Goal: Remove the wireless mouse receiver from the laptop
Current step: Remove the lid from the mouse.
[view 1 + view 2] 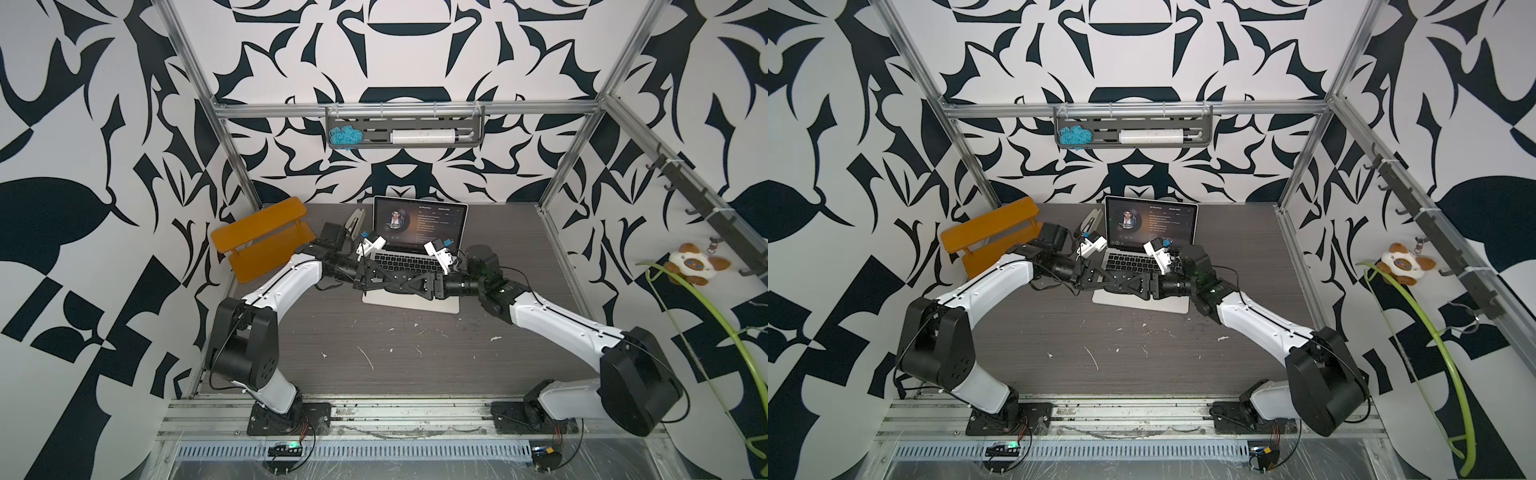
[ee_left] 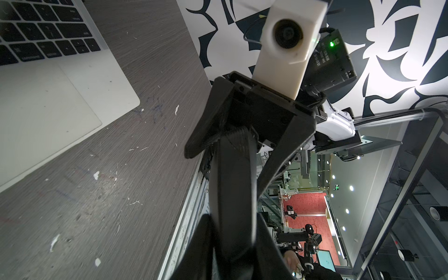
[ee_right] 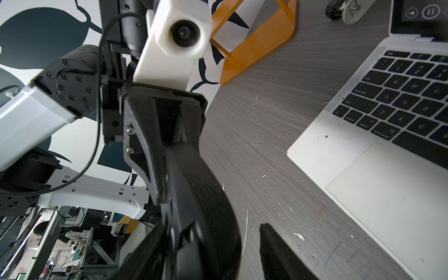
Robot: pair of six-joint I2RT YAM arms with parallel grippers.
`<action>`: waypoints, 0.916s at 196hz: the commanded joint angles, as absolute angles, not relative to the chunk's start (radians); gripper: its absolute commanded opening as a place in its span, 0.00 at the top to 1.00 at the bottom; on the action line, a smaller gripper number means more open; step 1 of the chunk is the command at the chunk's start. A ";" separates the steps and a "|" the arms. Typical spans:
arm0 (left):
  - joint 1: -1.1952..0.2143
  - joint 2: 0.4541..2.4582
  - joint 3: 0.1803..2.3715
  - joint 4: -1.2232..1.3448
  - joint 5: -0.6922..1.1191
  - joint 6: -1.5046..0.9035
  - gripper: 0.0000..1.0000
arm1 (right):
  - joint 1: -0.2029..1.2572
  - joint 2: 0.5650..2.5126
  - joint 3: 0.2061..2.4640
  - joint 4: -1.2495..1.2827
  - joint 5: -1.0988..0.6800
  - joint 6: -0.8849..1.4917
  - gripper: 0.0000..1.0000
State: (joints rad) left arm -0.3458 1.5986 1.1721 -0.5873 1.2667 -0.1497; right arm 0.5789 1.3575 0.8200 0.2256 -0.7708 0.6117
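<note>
Over the laptop [image 1: 415, 305] trackpad the left gripper [image 1: 386, 286] clamps the black mouse [image 3: 203, 206], the right gripper [image 1: 415, 286] faces it tip to tip with jaws apart, and the wireless mouse receiver is hidden, so its direction, axis and nearer arm cannot be told.

The grey wood-grain table [image 1: 374, 353] is carrying the laptop [image 1: 419, 226], which is sitting open toward the table's back edge with its screen lit and facing forward. An orange two-tier rack [image 1: 262, 241] is resting at a tilt to the left of the laptop, well apart from it, and a small white-and-black stapler-like tool [image 1: 356, 219] is lying just beside the laptop's rear left corner. White flecks [image 1: 365, 358] and scratches are dotting the bare tabletop in front of the laptop.
</note>
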 commanded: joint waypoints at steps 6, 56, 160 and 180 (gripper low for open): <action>-0.344 1.597 1.168 -0.565 1.341 -0.153 1.00 | 0.579 1.350 0.839 0.239 -0.768 0.621 0.31; -0.344 1.618 1.166 -0.561 1.329 -0.151 1.00 | 0.577 1.303 0.833 0.224 -0.761 0.621 0.21; -0.342 1.630 1.150 -0.563 1.325 -0.149 1.00 | 0.549 1.268 0.802 0.211 -0.766 0.637 0.12; -0.339 1.632 1.152 -0.569 1.323 -0.145 1.00 | 0.538 1.247 0.786 0.191 -0.761 0.629 0.15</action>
